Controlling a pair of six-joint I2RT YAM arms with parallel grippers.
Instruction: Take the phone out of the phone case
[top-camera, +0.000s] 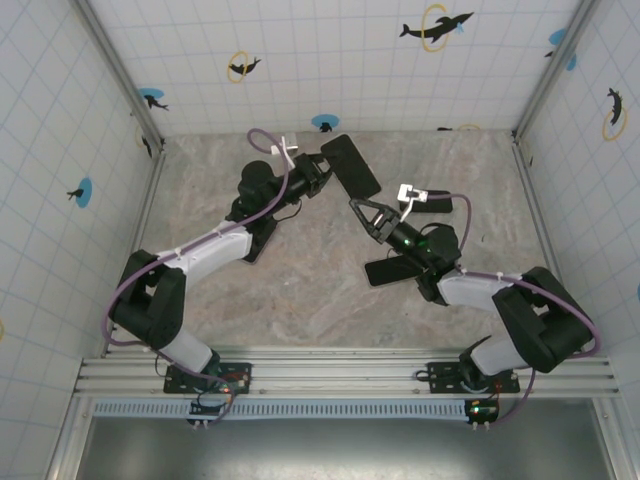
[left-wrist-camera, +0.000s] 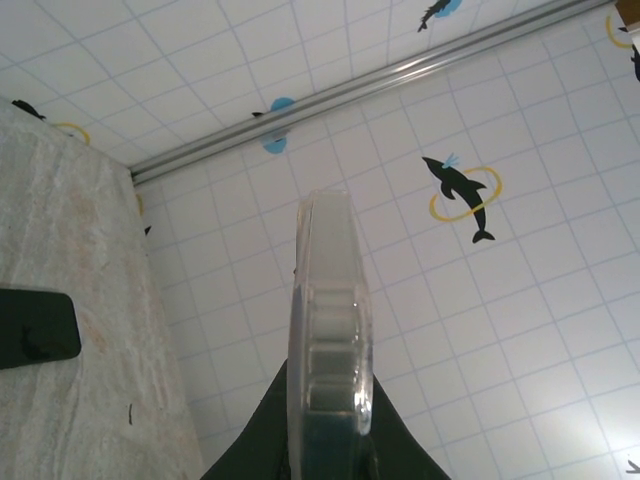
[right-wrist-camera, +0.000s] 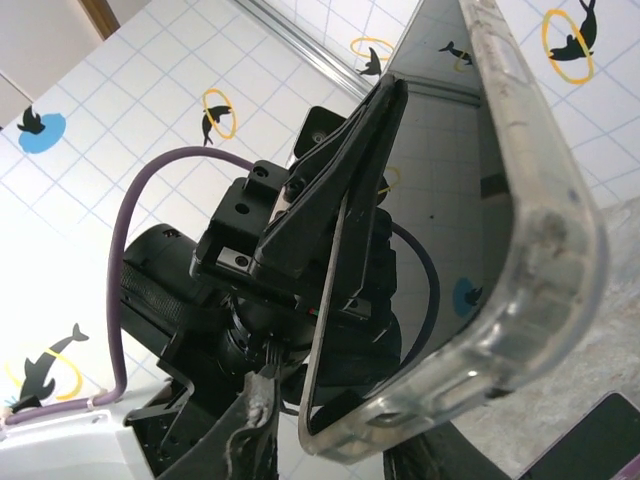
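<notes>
The marbled table (top-camera: 300, 290) was taken in whole by the top view, with the 2 arms reaching toward its far middle. There the phone case (top-camera: 350, 165) was held off the surface by the left gripper (top-camera: 322, 172), whose jaws were clamped tight on 1 long edge. From above, the held piece was seen as a dark rectangle, the phone (top-camera: 356, 176) apparently seated in it. Its clear plastic rim was made plain by the wrist views: edge-on and upright from the left wrist, and slanting with a glossy, reflecting face from the right. A dark flat slab (top-camera: 392, 270) was seen lying on the table beneath the right forearm, well apart from the case; what it was could not be told. The right gripper (top-camera: 362, 215) was set at the case's near corner with its jaws standing apart, 1 finger (right-wrist-camera: 255, 420) just beside that corner; whether it touched could not be told.
</notes>
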